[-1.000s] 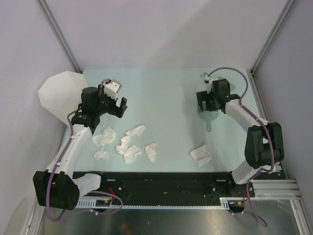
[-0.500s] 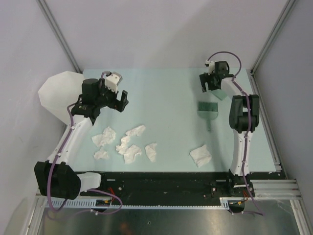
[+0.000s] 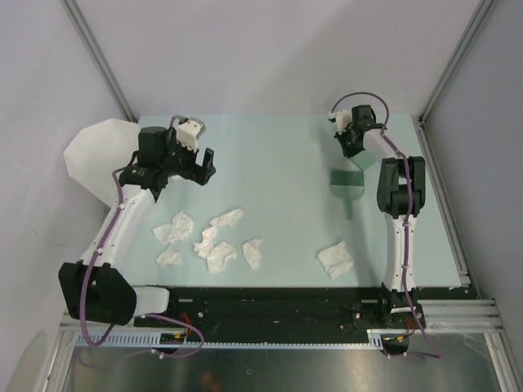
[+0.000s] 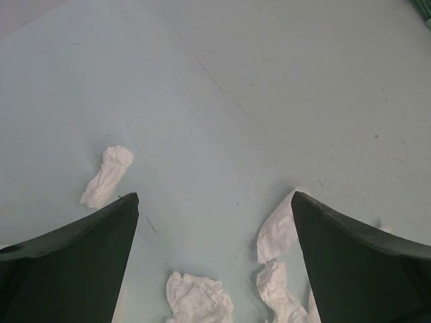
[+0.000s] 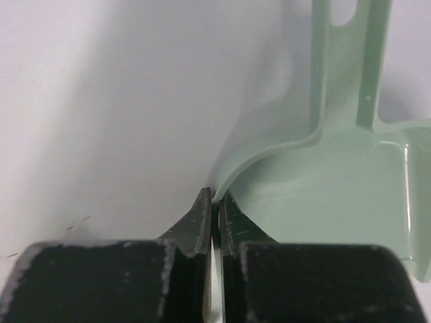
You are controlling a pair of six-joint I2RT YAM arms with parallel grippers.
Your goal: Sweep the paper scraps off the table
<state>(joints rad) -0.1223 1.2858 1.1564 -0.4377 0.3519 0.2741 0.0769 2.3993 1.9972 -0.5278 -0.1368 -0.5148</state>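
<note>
Now six or seven paper scraps (image 3: 219,255) dot the table (image 3: 278,155); left tool (image 4: 215,202) spread, right tool (image 5: 213,202) pinching the dustpan (image 5: 337,175).

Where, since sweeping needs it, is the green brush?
Top view: green brush lies on the table's right side, between the right gripper and a lone scrap.

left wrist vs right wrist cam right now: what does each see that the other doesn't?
Left wrist only: paper scraps lying on the table, framed by the left gripper, wide open. Right wrist only: a pale green dustpan, and the right gripper closed at the dustpan's curved rim; whether it pinches the rim is unclear. Both: bare table surface and each camera's own gripper at the bottom edge.
</note>
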